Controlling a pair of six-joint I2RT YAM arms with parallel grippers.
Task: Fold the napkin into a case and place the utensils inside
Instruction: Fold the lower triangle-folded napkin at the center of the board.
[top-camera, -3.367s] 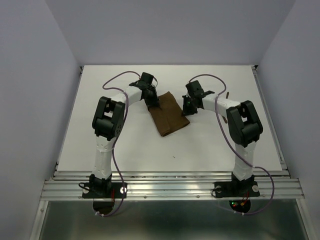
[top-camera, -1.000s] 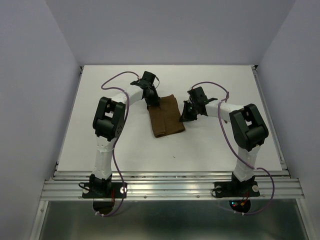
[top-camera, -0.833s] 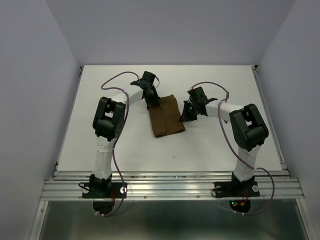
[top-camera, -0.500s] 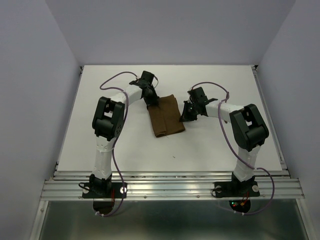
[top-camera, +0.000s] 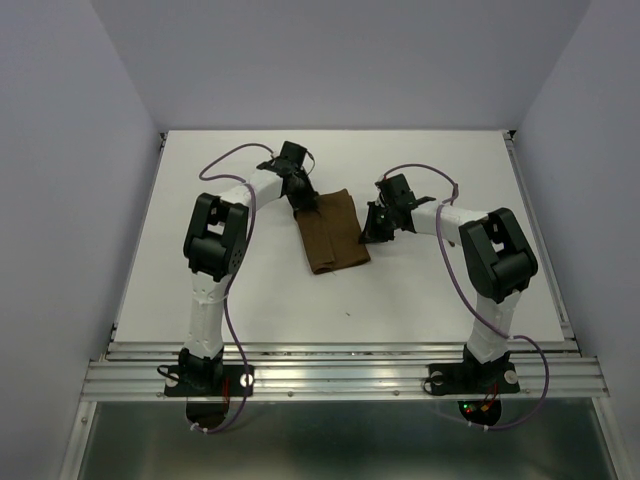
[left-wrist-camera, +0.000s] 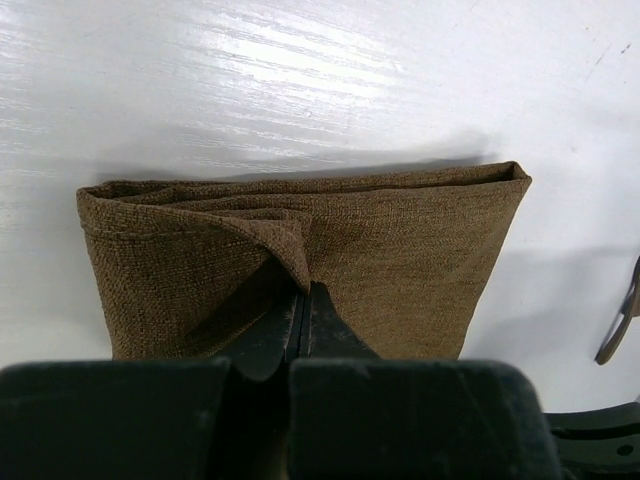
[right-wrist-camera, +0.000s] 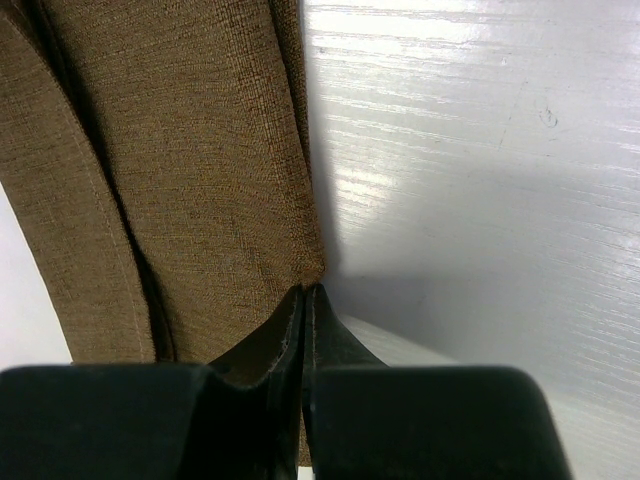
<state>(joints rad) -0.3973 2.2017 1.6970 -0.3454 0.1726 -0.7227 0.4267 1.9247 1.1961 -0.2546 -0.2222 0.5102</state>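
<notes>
Clamped shut on napkin (left-wrist-camera: 400, 260): left gripper (left-wrist-camera: 303, 295) on a raised fold, right gripper (right-wrist-camera: 303, 292) on an edge corner. Lay folded on table (top-camera: 250, 290). Judged soft, light, floppy; best taken by corners, layers liable to slip.

Left gripper (left-wrist-camera: 303, 300), right gripper (right-wrist-camera: 303, 295): jaws together

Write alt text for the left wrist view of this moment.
The left gripper, jaws shut, pinches a raised flap by the far edge of a folded brown napkin. The napkin lies on a glossy white table.
</notes>
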